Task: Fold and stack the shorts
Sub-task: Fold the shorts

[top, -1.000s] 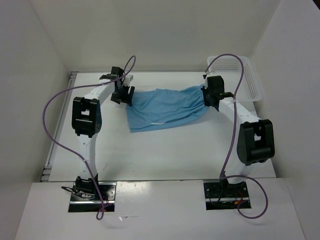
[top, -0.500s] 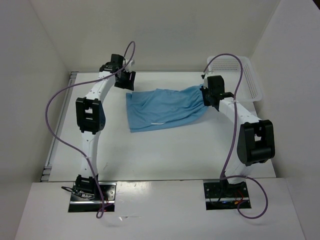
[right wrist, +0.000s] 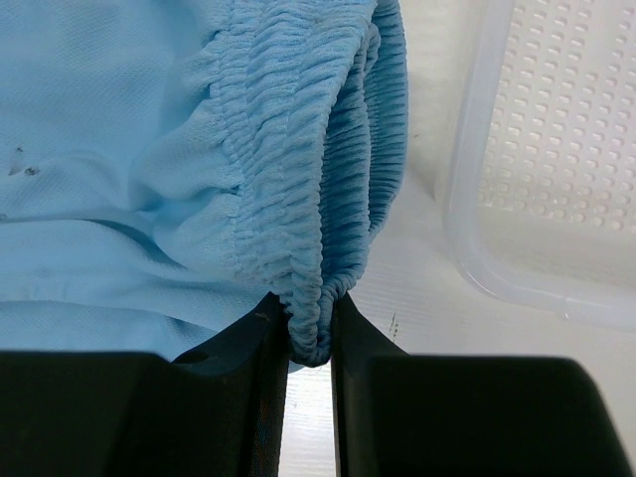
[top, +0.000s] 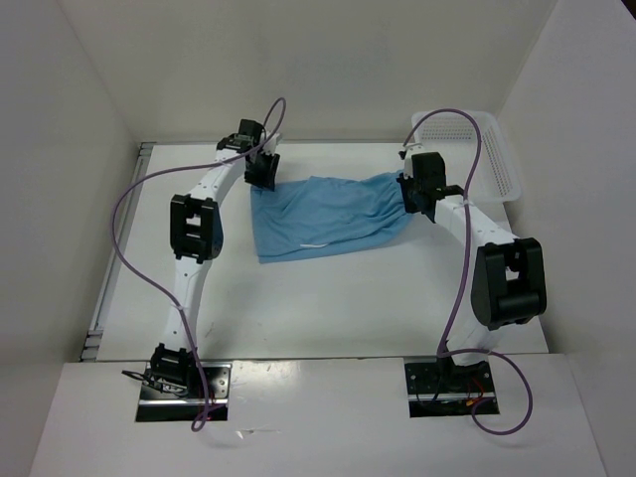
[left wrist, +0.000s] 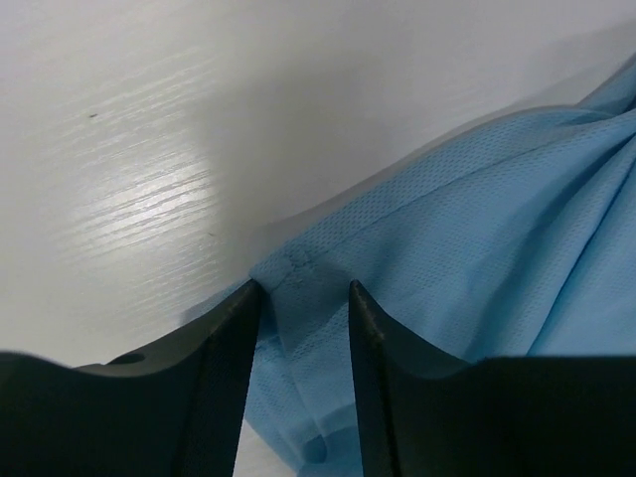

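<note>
Lying spread on the far middle of the white table (top: 328,298), the blue shorts (top: 328,214) look a bit wrinkled, and a thin white string (top: 316,244) shows close to their near edge. I see their bunched, stretchy waistband on the right side, and my right gripper (right wrist: 310,320) has its two fingers squeezed tight on that band. My left gripper (left wrist: 303,298) sits low at the far left corner of the shorts. Its fingers are apart, one on each side of the corner's hem, and they are not pinching it. Just right of the waistband, in the far right corner, stands a white plastic basket (right wrist: 467,189) full of little holes.
</note>
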Controlling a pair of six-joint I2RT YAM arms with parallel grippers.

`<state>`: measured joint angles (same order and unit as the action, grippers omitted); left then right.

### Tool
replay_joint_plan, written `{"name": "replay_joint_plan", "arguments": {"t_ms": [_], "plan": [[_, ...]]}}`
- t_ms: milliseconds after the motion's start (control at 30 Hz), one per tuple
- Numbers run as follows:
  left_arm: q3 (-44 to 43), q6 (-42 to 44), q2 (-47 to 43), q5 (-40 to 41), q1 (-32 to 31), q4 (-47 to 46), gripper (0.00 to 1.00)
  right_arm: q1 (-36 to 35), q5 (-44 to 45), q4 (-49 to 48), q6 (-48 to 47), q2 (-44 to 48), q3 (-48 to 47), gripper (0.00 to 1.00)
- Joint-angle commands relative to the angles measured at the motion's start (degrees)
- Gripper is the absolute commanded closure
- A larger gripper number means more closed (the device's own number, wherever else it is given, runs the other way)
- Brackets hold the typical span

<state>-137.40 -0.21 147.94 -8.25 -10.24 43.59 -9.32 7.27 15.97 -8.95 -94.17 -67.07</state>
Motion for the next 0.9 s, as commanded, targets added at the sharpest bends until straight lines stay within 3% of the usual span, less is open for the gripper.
{"name": "replay_joint_plan", "arguments": {"t_ms": [0, 133, 300, 367, 867], "plan": [[-2.95, 0.21, 1.65, -0.98, 0.13, -0.09, 0.52, 0.53, -0.41, -3.66, -0.89, 3.29, -0.17, 1.0], [-4.09, 0.21, 2.18, -0.46, 0.13, -0.09, 0.63, 0.53, -0.41, -4.19, -1.42, 3.29, 0.36, 1.0], [-4.1, 0.21, 2.18, 1.65, -0.39, -0.62, 0.94, 0.53, 0.12, -4.19, -1.42, 3.29, 0.97, 1.0], [-4.1, 0.21, 2.18, 2.97, -0.39, -1.14, 1.0, 0.53, 0.64, -4.72, -1.42, 3.29, 1.5, 1.0], [-2.17, 0.21, -0.72, 12.46, 1.36, -3.52, 0.98, 0.53, 3.89, -6.83, -2.74, 4.96, 4.31, 1.0]]}}
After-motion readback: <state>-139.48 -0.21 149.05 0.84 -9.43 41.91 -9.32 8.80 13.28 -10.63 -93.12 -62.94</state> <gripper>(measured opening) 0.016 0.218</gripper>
